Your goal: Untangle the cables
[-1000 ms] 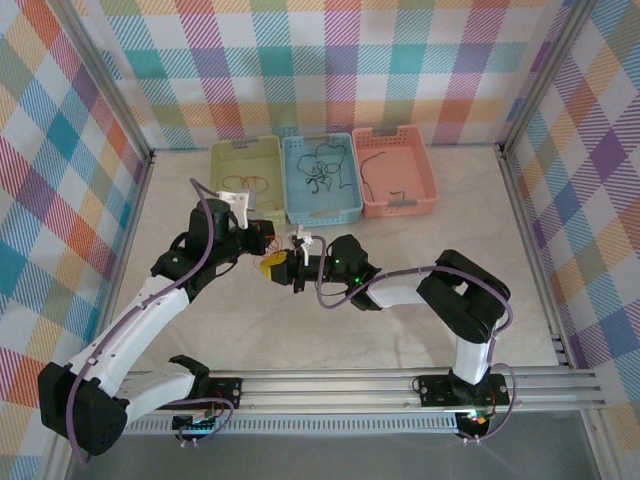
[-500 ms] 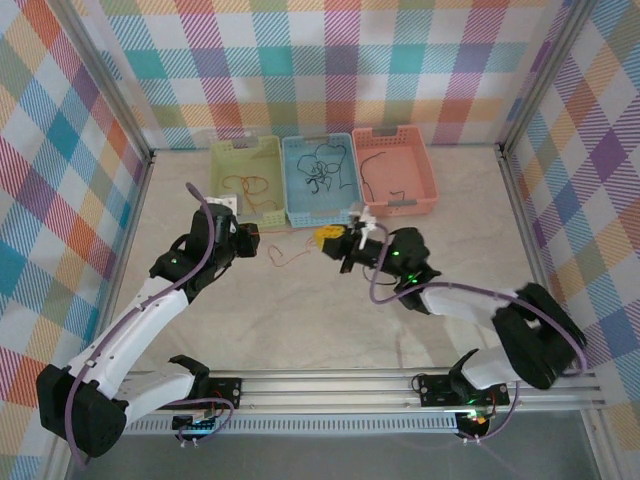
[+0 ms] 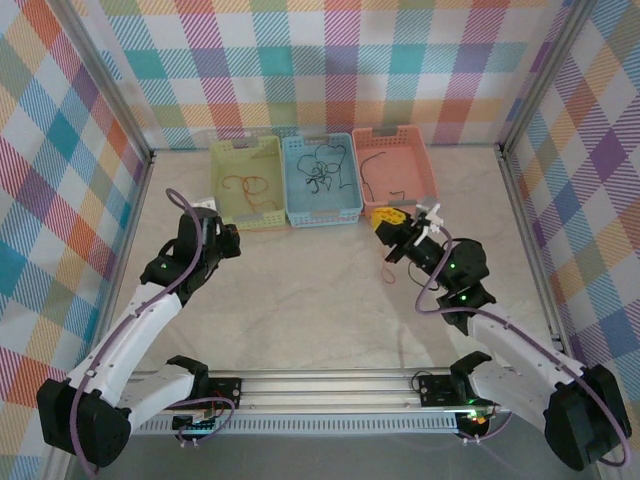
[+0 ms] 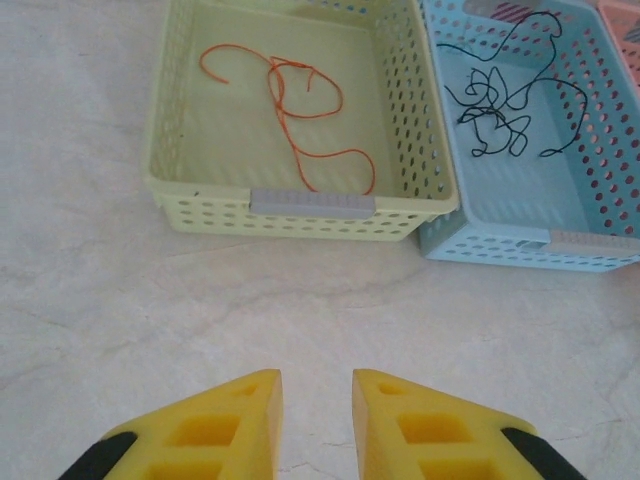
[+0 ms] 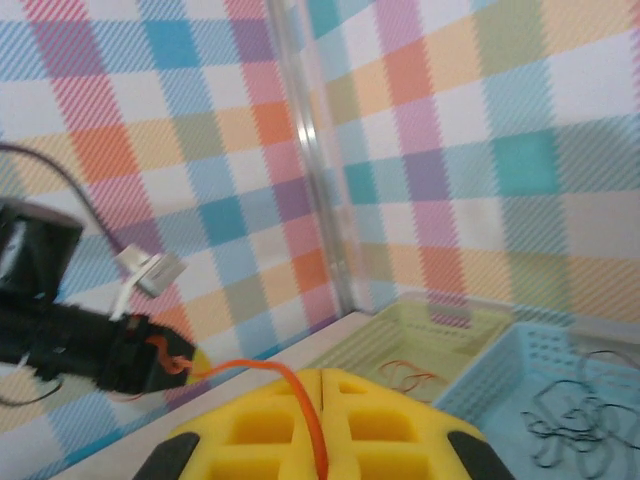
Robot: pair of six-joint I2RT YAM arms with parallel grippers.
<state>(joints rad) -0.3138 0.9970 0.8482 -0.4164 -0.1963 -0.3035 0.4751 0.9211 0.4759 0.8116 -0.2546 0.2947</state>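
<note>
My right gripper [image 5: 322, 388] is shut on a thin red-orange cable [image 5: 241, 365]. The cable runs up between the yellow fingers and arcs away to the left, ending in a small curl. From above, that gripper [image 3: 385, 217] hangs just in front of the pink basket [image 3: 396, 171], above the table. My left gripper [image 4: 315, 400] stands open with nothing between its fingers, over bare table in front of the yellow-green basket [image 4: 300, 205]. Another red-orange cable [image 4: 300, 110] lies in that basket. A tangle of black cables [image 4: 495, 105] lies in the blue basket [image 4: 520, 235]. From above, the left gripper [image 3: 230, 240] sits left of centre.
Three baskets stand in a row at the back: yellow-green [image 3: 247, 180], blue [image 3: 320, 178] and pink. A dark cable [image 3: 366, 172] lies in the pink one. Checked walls close in the table [image 3: 300, 300] on three sides. A metal rail [image 3: 400, 385] runs along the near edge.
My right gripper has swung from the table's centre to the right, carrying the red-orange cable. My left gripper has opened and drawn back to the left, away from the right one.
</note>
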